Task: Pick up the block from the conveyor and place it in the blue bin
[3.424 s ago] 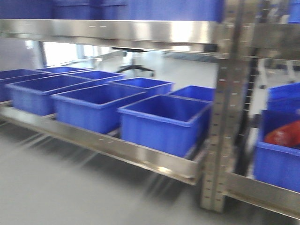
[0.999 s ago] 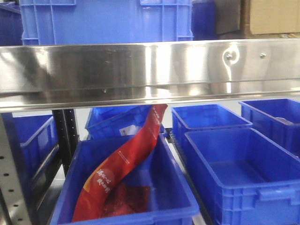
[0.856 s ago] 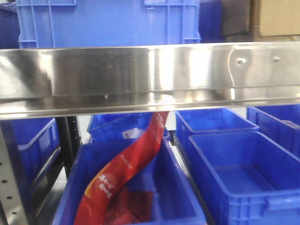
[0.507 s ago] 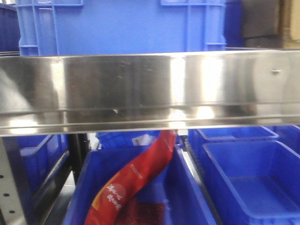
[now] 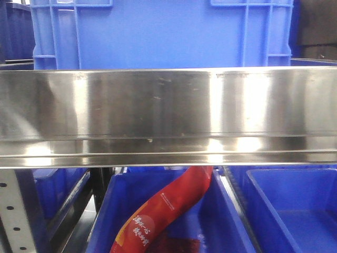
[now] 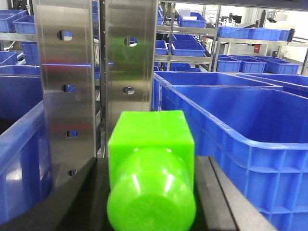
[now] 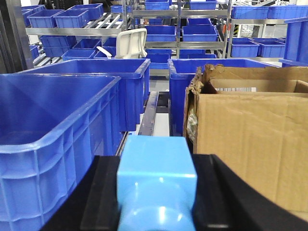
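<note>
Two jaw sets, left jaws and right jaws: fingertips hidden, cannot tell whether spread or pressed. Green housing [image 6: 151, 168] fills left wrist view, pale blue housing [image 7: 157, 185] the right. Block and conveyor out of view. Blue bins [image 7: 62, 154] alongside, steel shelf beam [image 5: 168, 113] ahead. Judgement: find belt first, keep arms clear of beam.

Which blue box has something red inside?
The middle blue plastic bin under the shiny steel shelf rail holds a long red packet; the blue bin on its right shows none.
</note>
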